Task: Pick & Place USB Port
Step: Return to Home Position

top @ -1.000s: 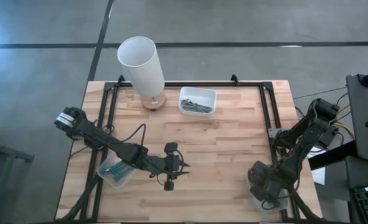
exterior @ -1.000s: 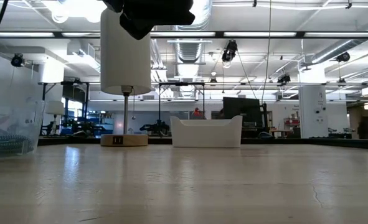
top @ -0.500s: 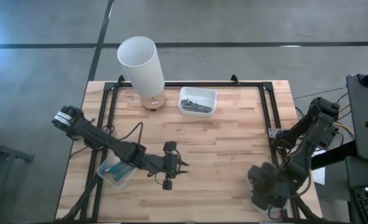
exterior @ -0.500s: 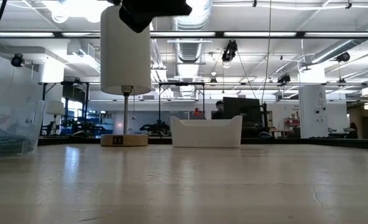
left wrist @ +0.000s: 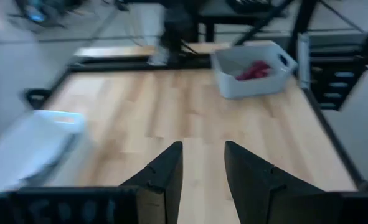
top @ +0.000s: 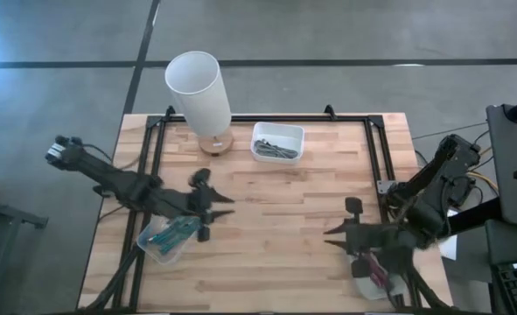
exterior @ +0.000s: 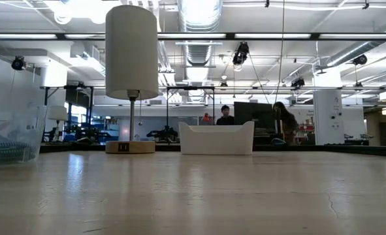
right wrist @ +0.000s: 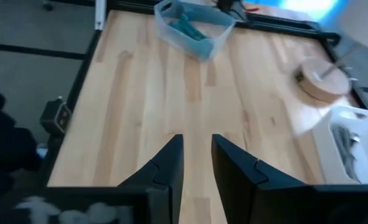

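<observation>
L: my left pincer (top: 226, 206) slightly spread, empty, arm stretched in over counter (top: 284, 197) left edge | R: my right pincer (top: 330, 238) slightly spread, empty, arm folded at right edge

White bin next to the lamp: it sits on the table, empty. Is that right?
Not quite. The white bin does sit on the table next to the lamp, but it is not empty: the high view shows a pile of dark cables inside it.

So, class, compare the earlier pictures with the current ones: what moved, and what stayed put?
The left gripper drew back toward the table's left side, out of the low view. The right gripper came off the grey bin, swinging toward the table's middle. Nothing was grasped. Lamp, white tray and clear bin stayed.
</observation>
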Controlling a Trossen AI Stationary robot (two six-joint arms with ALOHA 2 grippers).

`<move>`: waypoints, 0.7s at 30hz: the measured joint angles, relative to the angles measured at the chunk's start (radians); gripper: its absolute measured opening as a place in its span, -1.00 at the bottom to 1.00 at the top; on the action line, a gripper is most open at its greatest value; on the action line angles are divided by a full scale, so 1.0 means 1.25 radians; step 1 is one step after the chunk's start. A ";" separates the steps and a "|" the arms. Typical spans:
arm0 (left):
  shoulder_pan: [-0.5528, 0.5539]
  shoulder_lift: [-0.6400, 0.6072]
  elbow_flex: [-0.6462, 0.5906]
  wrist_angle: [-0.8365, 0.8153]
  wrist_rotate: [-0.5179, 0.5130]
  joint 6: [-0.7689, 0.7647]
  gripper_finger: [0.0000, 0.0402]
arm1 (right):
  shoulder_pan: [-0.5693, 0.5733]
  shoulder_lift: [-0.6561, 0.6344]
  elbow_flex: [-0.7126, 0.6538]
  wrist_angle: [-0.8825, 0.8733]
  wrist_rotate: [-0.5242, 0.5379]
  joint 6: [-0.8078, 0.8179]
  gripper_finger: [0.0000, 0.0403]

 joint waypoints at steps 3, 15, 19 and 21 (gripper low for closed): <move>0.000 -0.060 0.000 -0.047 -0.061 0.014 -0.39 | -0.064 -0.026 -0.019 0.056 -0.098 -0.084 -0.66; 0.001 -0.201 -0.093 -0.078 -0.122 0.022 -0.39 | -0.352 -0.165 -0.268 0.354 -0.409 -0.395 -0.74; 0.001 -0.283 -0.204 0.027 -0.126 0.025 -0.39 | -0.408 -0.270 -0.404 0.502 -0.403 -0.396 -0.74; 0.003 -0.328 -0.270 0.105 -0.130 0.046 -0.39 | -0.426 -0.318 -0.482 0.611 -0.449 -0.395 -0.74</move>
